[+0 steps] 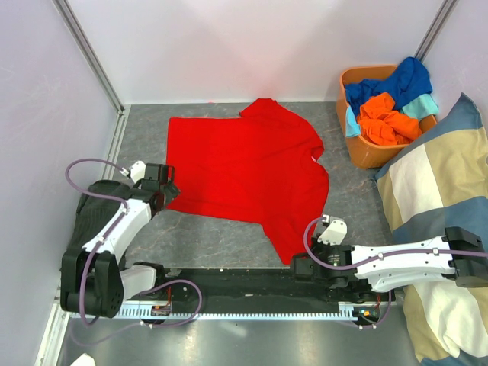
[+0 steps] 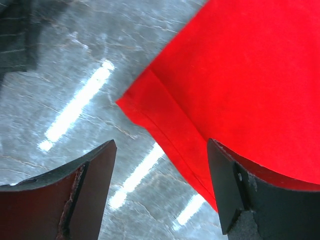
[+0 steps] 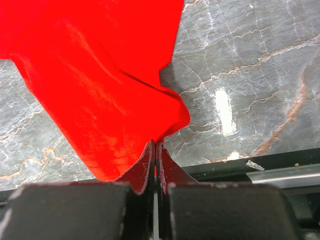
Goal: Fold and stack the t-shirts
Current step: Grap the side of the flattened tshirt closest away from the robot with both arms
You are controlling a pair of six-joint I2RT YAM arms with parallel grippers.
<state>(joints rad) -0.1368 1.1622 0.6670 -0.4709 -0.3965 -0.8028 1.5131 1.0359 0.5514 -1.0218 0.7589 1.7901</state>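
A red t-shirt [image 1: 244,171] lies spread flat on the grey marbled table. My left gripper [image 1: 169,187] stands open at its near-left hem corner. In the left wrist view the hem [image 2: 165,125] runs between the two fingers, and the right finger [image 2: 227,190] hangs over the red cloth. My right gripper [image 1: 297,264] is at the shirt's near tip, shut on a pinch of red fabric [image 3: 100,85] right at the fingertips [image 3: 155,146]. More t-shirts, blue [image 1: 400,80], orange [image 1: 385,122] and teal [image 1: 423,105], are heaped in an orange basket [image 1: 364,158].
A large blue-and-beige checked cushion [image 1: 435,198] lies at the right, beside the basket and under the right arm's base. White walls with metal posts close the back and left. A black rail [image 1: 244,284] runs along the near edge.
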